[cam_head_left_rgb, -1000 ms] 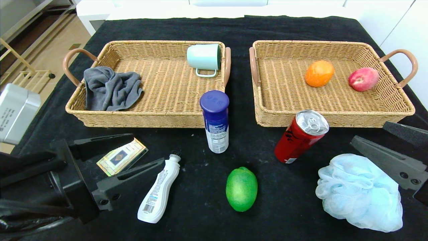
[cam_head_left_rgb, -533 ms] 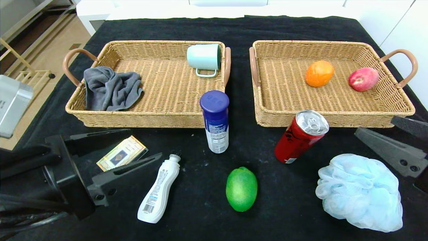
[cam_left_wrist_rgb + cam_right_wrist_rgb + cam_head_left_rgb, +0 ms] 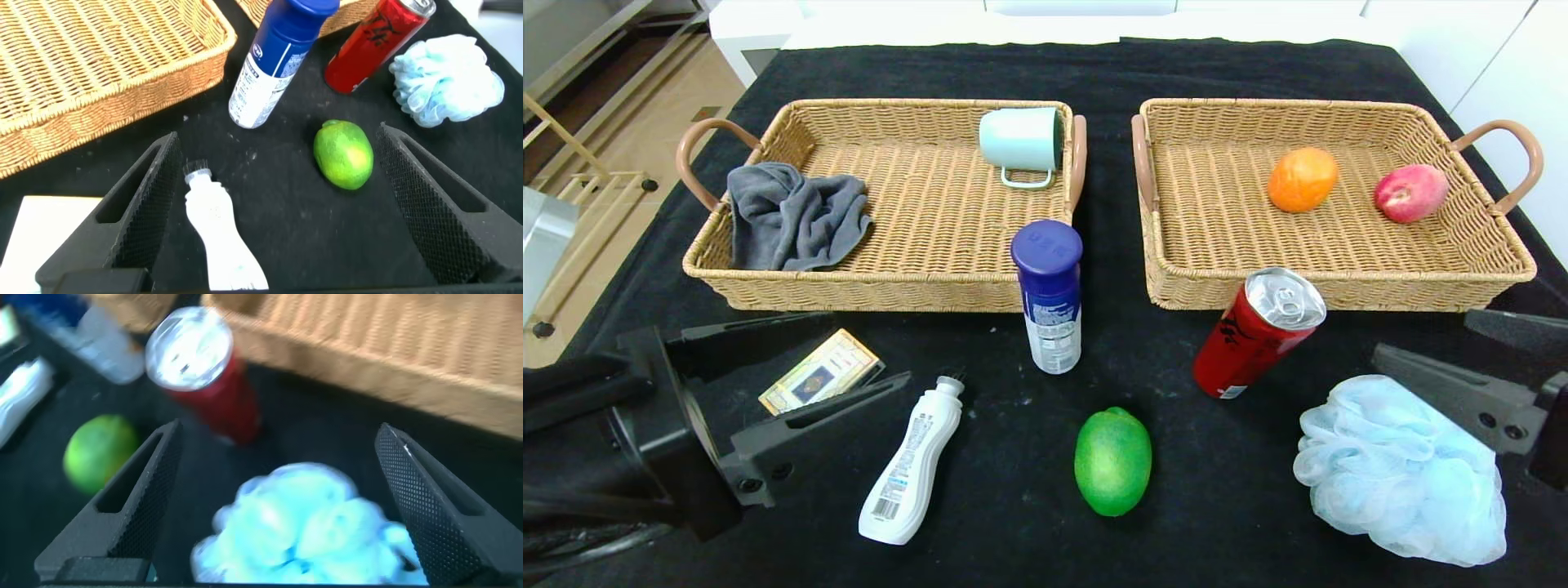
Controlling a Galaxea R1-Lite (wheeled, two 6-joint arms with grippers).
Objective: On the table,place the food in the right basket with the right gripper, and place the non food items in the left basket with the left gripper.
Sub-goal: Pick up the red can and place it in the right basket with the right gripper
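I see my left gripper point(image 3: 845, 347) released, high above the table at 8 o'clock; my right gripper point(image 3: 1421, 339) released at 4 o'clock, above the bath pouf point(image 3: 1401, 469) on the table point(image 3: 1013, 523).

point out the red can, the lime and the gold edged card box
red can point(image 3: 1245, 351): head view, on the red side wall
lime point(image 3: 1112, 461): head view, middle of the green skin
gold-edged card box point(image 3: 818, 382): head view, centre of the flat top face
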